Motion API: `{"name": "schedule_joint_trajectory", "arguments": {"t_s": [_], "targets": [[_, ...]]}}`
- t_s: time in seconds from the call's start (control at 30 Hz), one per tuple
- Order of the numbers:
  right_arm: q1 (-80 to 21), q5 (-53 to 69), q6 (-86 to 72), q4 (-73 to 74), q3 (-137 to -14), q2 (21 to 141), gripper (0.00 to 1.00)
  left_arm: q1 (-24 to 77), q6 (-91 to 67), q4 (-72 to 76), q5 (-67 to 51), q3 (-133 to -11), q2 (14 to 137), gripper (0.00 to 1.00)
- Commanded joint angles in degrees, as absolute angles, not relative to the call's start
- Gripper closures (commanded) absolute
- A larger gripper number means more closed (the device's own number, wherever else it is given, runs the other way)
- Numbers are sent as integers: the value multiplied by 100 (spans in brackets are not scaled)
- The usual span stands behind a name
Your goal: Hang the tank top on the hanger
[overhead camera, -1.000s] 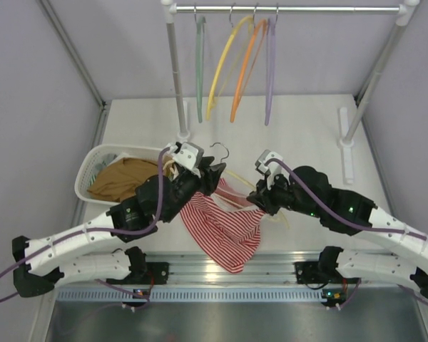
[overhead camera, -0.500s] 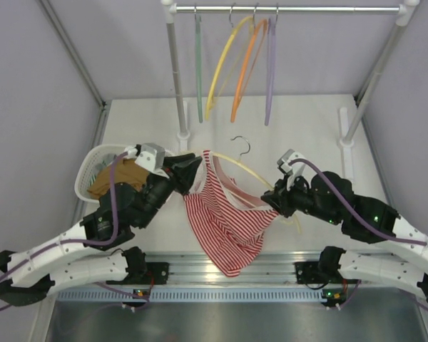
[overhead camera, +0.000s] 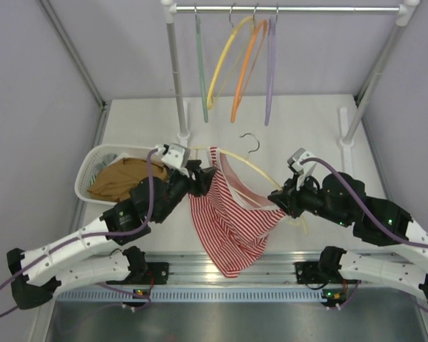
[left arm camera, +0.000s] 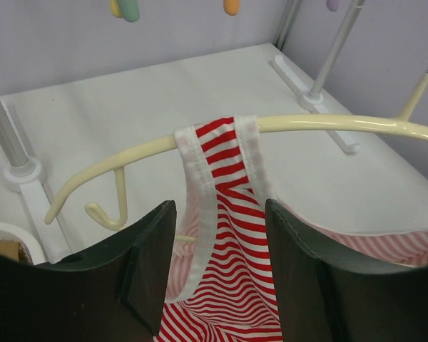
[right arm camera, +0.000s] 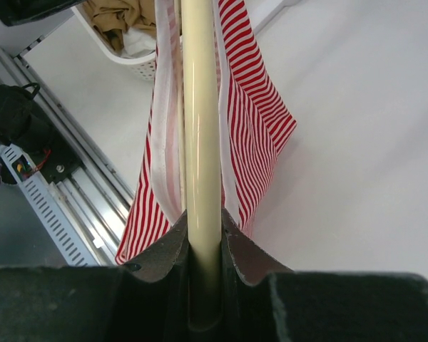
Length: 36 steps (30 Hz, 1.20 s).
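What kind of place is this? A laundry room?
Likely a robot test booth set up like a laundry corner, not a home: a clothes rail holding coloured hangers, a white basket of clothes, and robot arms bolted to a table.

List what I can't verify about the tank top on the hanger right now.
- Top view: the right strap of the tank top, hidden behind the right gripper.
- Right wrist view: the far end of the hanger, cut off by the top edge.
- Left wrist view: fabric below the left gripper, cut off by the bottom edge.
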<state>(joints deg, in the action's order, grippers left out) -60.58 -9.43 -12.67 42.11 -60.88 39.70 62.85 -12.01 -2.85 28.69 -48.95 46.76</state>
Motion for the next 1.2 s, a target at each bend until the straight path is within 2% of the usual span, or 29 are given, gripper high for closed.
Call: {"name": "schedule_joint_trajectory", "arguments": {"t_s": [0.0,0.17,0.47,0.6,0.7,0.77,0.83,0.9,1.17], "targets": [[-6038,-1011,-1310,3981,-6486,3823,100,5679,-1511,-44,1856,-4852,4667,42],[-6038,-1011,-1301,4008,-6478,3788,100,5020,-1801,290,968,-4729,4728,41],[-6038,-1020,-1292,4034,-6548,3727,100,4562,-2056,799,-342,-4615,5019,43],[-6038,-1019,-1301,4069,-6574,3648,100,4333,-2258,992,-746,-4535,5115,46],[-6038,-1037,-1301,4104,-6583,3612,100,4263,-2346,1150,-966,-4509,5159,60],[-6038,-1046,-1309,4140,-6574,3577,100,4263,-2382,1195,-1011,-4535,5150,73],[-6029,-1046,-1310,4166,-6565,3533,100,4263,-2382,1195,-1037,-4605,5142,80],[-6038,-1107,-1345,4192,-6539,3498,100,4254,-2391,1160,-1098,-4728,5133,98],[-6038,-1073,-1380,4464,-6609,3428,100,4254,-2487,897,-836,-5264,5168,100]]}}
